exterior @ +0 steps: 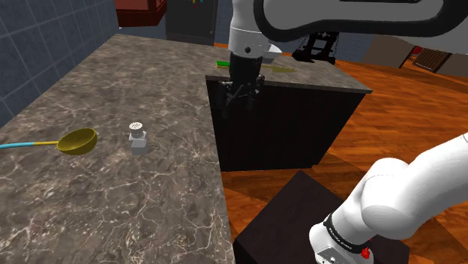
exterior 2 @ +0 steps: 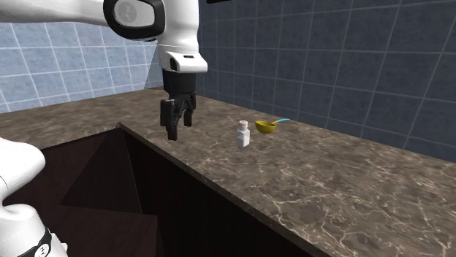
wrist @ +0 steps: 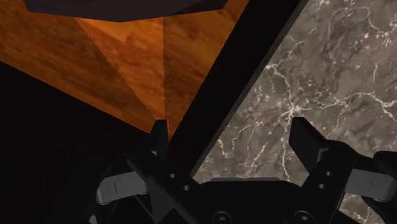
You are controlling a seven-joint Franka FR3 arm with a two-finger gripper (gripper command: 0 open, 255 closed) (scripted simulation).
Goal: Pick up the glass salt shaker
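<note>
Gripper (wrist: 230, 133), fingers spread, hangs above counter (wrist: 331, 70) edge, well apart from shaker (exterior: 137, 137)

white arm (exterior: 405, 202) arched over from stand, black gripper (exterior: 241, 97) pointing straight down, fingers (wrist: 305, 137) spread apart, gripping nothing
</note>
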